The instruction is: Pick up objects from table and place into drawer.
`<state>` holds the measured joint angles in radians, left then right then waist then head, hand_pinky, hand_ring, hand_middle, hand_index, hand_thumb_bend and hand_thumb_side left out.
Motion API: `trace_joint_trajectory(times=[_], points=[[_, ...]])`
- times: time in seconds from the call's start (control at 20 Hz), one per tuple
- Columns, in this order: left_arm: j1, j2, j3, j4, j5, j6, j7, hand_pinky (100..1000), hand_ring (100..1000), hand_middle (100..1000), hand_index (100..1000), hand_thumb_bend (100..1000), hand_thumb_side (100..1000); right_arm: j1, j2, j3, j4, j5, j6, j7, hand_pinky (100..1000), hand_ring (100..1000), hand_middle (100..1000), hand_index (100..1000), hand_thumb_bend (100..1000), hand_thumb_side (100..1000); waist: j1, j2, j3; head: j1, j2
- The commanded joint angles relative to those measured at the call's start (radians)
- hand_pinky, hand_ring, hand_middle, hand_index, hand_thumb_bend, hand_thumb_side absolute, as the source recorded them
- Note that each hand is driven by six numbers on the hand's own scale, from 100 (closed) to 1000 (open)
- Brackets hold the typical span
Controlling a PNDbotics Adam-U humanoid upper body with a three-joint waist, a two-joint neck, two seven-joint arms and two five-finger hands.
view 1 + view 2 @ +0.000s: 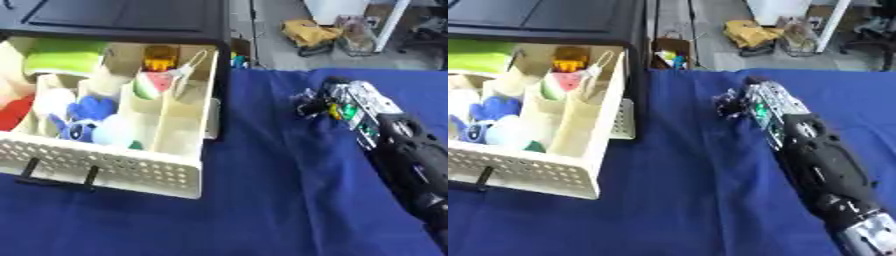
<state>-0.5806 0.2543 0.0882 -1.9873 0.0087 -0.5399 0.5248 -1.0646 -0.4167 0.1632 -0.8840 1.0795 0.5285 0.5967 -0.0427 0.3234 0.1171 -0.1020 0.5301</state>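
Blue cloth (pixel 262 200) covers the counter, and no loose thing lies on the bare part of it that shows. The cream drawer (pixel 114 170) is pulled out of a black cabinet (pixel 114 20) on the left. It is cut into small boxes, and several are empty. A blue and white soft toy (pixel 83 122) sits near the front. A watermelon slice toy (pixel 153 85) stands in a middle box, with a small orange toy (pixel 160 56) behind it. A green cloth (pixel 61 55) lies at the back, and something red (pixel 10 112) shows at the left edge.

The right robot hand (pixel 732 106) is out over the cloth, well apart from the drawer, at the end of a long black arm (pixel 824 165). Its fingers look curled in. A bit of yellow shows by them in the left eye view, but I cannot tell if that is a thing it is holding or part of the hand. The left robot hand does not show.

What could go wrong? The free space in the drawer is narrow. If the hand carries something over, it could bump a thin wall or knock the toys already inside. A thing let go too early would drop on the cloth.
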Motion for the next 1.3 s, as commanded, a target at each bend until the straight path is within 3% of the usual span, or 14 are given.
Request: trace_joint_trajectory(times=[0.05, 0.3, 0.55, 0.65, 0.9, 1.3], points=[[-0.017, 0.009, -0.004, -0.013, 0.004, 0.001, -0.003, 286, 377, 536, 714, 238, 1000, -0.005, 0.018, 0.002, 0.022, -0.028, -0.003, 0.012, 757, 832, 539, 753, 299, 524, 0.005, -0.017, 0.005, -0.005, -0.013], [-0.016, 0.009, -0.004, -0.013, 0.005, 0.0, -0.004, 286, 377, 535, 713, 237, 1000, -0.013, 0.018, -0.005, 0.035, -0.078, -0.021, 0.059, 775, 855, 580, 801, 390, 478, 0.007, -0.018, 0.007, -0.006, -0.014], [-0.015, 0.009, -0.005, -0.013, 0.006, 0.001, -0.004, 285, 377, 535, 713, 234, 1000, -0.019, 0.012, -0.011, 0.04, -0.109, -0.021, 0.093, 783, 866, 594, 823, 410, 454, 0.009, -0.017, 0.007, -0.005, -0.014], [-0.015, 0.008, -0.005, -0.013, 0.006, 0.001, -0.004, 285, 377, 535, 713, 232, 1000, -0.02, 0.01, -0.01, 0.04, -0.107, -0.022, 0.092, 776, 858, 567, 791, 393, 454, 0.01, -0.016, 0.007, -0.006, -0.014], [-0.014, 0.008, -0.005, -0.013, 0.006, 0.002, -0.004, 285, 377, 535, 712, 226, 1000, -0.019, 0.007, -0.012, 0.028, -0.095, -0.013, 0.043, 704, 776, 426, 610, 304, 432, 0.011, -0.016, 0.006, -0.006, -0.015], [-0.013, 0.008, -0.005, -0.013, 0.006, 0.004, -0.004, 284, 376, 534, 713, 220, 1000, -0.023, -0.002, 0.0, 0.014, -0.074, -0.006, -0.061, 668, 736, 387, 542, 220, 407, 0.011, -0.019, 0.003, -0.006, -0.016]])
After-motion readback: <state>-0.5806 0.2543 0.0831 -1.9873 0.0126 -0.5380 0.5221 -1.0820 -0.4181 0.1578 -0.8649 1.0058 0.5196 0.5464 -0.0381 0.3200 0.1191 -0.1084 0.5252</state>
